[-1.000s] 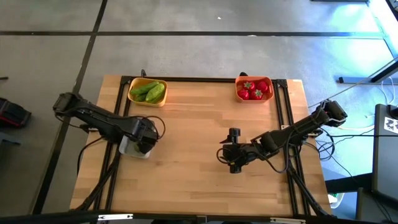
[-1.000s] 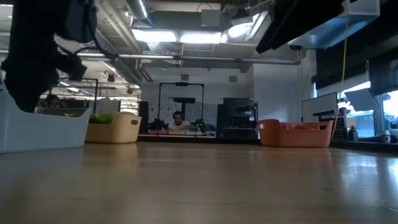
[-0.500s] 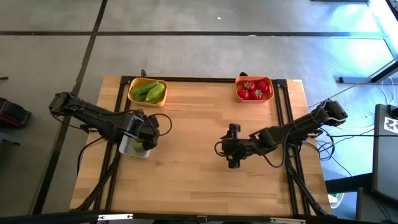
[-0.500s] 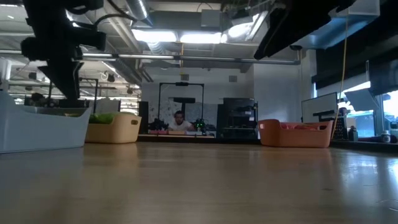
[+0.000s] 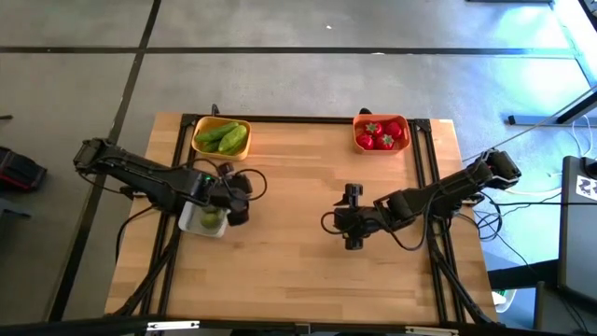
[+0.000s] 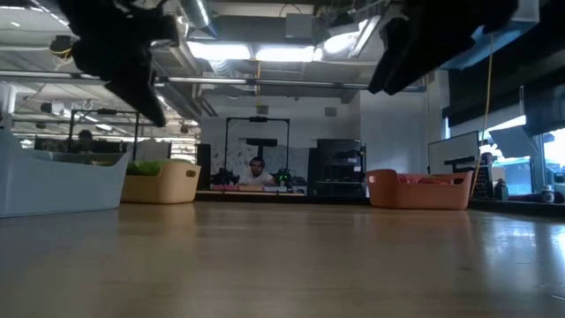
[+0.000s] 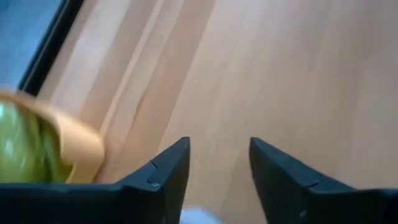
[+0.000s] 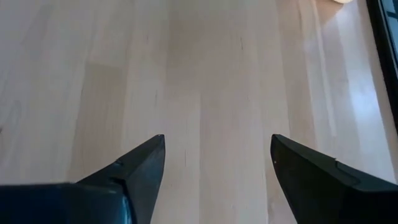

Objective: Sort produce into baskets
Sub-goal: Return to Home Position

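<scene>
The yellow basket (image 5: 221, 137) at the far left holds long green cucumber-like pieces. The orange basket (image 5: 381, 133) at the far right holds round red pieces with green tops. The whitish tray (image 5: 191, 222) stands at the left with a small round green piece (image 5: 211, 218) in it. My left gripper (image 5: 239, 191) is open and empty, raised beside the tray's right side; its wrist view (image 7: 219, 149) shows bare wood between the fingers. My right gripper (image 5: 350, 218) is open wide and empty over the table's middle right; it also shows in its wrist view (image 8: 217, 146).
A black rail frame (image 5: 424, 177) runs along the table's far and side edges. In the low view the whitish tray (image 6: 53, 181) stands nearer, at the left, and the yellow basket (image 6: 163, 181) and the orange basket (image 6: 419, 190) stand along the back. A person (image 6: 256, 168) sits in the room behind.
My left gripper has risen from over the whitish tray and gone toward the table's right edge; the small round green piece now shows in the tray. My right gripper has shifted a little toward the far edge.
</scene>
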{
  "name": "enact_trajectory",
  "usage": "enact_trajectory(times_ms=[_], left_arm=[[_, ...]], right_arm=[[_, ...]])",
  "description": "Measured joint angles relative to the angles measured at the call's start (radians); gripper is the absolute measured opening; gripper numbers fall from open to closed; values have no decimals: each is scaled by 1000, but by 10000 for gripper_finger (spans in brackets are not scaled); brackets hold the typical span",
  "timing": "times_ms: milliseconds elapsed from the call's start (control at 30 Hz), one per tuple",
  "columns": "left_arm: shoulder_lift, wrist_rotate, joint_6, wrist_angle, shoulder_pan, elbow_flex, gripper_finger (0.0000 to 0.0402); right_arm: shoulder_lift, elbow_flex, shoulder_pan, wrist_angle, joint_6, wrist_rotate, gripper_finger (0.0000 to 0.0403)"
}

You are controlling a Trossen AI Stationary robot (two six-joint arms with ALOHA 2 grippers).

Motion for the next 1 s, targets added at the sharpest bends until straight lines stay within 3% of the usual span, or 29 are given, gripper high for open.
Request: enact_trajectory(times_ms=[167, 467, 733, 1000], left_arm=[[0, 61, 160, 127, 16, 0, 101], [-2, 233, 350, 251, 105, 0, 7], [-22, 392, 437, 376, 164, 0, 7], [-144, 454, 446, 513, 214, -125, 6]], right_arm=[[0, 0, -26, -3, -38, -45, 258], [-6, 0, -135, 6, -135, -187, 158], [-11, -2, -183, 19, -189, -296, 111], [-137, -206, -218, 206, -184, -312, 91]])
